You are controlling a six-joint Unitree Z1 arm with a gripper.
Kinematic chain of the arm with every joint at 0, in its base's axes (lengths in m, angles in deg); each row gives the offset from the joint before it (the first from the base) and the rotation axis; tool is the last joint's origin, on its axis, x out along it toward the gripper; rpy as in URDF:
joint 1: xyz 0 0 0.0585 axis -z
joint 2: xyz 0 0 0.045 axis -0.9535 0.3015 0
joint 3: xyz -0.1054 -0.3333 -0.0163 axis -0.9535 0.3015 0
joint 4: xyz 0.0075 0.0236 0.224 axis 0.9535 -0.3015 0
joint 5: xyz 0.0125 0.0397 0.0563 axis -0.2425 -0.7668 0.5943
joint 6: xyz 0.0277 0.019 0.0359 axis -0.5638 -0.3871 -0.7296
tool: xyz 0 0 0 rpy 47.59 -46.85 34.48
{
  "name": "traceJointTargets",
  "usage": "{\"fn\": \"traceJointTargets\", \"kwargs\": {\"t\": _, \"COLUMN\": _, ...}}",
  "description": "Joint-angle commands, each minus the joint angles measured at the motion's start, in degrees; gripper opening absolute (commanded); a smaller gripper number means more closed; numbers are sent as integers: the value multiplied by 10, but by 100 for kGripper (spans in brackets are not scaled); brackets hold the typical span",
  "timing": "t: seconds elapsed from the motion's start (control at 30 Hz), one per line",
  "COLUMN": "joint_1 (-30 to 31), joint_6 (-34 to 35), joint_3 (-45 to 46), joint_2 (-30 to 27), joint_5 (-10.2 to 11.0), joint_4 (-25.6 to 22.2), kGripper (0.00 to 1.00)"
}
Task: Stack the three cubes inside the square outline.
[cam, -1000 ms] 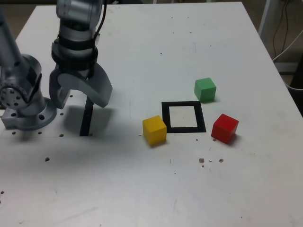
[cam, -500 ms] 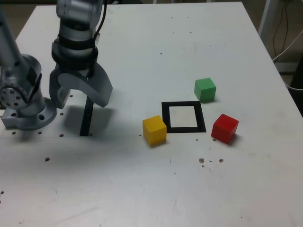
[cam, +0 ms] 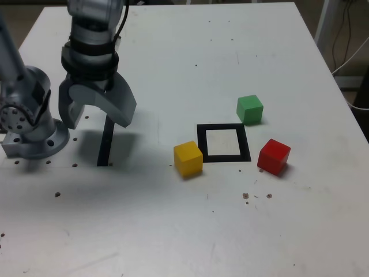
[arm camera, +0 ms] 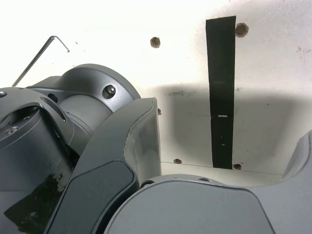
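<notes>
In the exterior view three cubes rest on the white table around the square outline [cam: 201, 144]. The yellow cube [cam: 188, 158] touches or nearly touches the outline's left edge. The green cube [cam: 249, 109] lies just beyond its far right corner, and the red cube [cam: 274, 156] just off its right side. My gripper [cam: 95, 118] hangs far to the exterior view's left, open and empty, above a narrow black strip [cam: 105, 141]. In the wrist view the gripper [arm camera: 226, 124] is spread wide over that strip [arm camera: 220, 73]; no cube shows there.
The arm's grey base [cam: 29, 124] stands at the table's left edge in the exterior view. The wrist view shows an Allen key [arm camera: 39, 56] lying by the base. Bolt holes dot the table. Cables [cam: 346, 34] hang past the right edge.
The gripper has lifted very slightly, staying open above the strip. The cubes have not moved.
</notes>
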Motion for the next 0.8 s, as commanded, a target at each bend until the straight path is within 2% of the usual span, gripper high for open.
{"fn": "traceJointTargets", "kwargs": {"t": 0.0, "joint_1": 1, "joint_6": 1, "joint_3": -6, "joint_2": -3, "joint_5": -3, "joint_4": -3, "kGripper": 100}}
{"fn": "traceJointTargets", "kwargs": {"t": 0.37, "joint_1": 7, "joint_6": 0, "joint_3": -28, "joint_2": 6, "joint_5": -15, "joint_4": -11, "kGripper": 100}}
{"fn": "traceJointTargets", "kwargs": {"t": 0.77, "joint_1": 89, "joint_6": 35, "joint_3": -142, "joint_2": 55, "joint_5": -24, "joint_4": -62, "kGripper": 100}}
